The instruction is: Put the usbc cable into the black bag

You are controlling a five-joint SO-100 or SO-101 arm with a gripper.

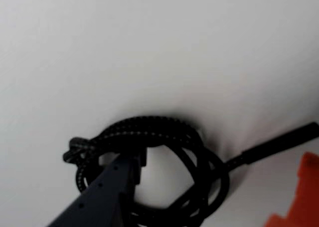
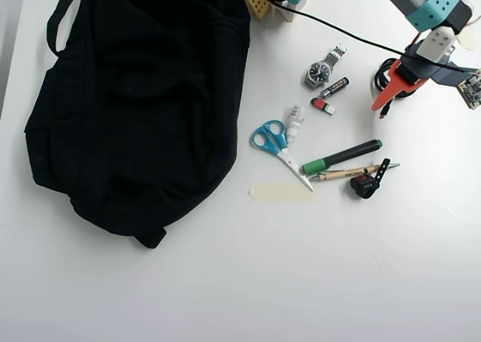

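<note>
USB-C cable (image 1: pixel 164 162), thin black braided cord in a small loose coil, lies on the white table (image 2: pixel 316 267), well right of the large floppy black fabric bag (image 2: pixel 135 109), just right of the steel wristwatch (image 2: pixel 322 70). Gripper (image 1: pixel 137 169), with orange and dark fingers, sits over the coil; dark finger (image 1: pixel 107 192) reaches inside the loop, touching the cord. Jaws appear partly open, straddling the coil; no firm grip visible. Free end with plug (image 1: pixel 279 142) trails right in the wrist view.
</note>
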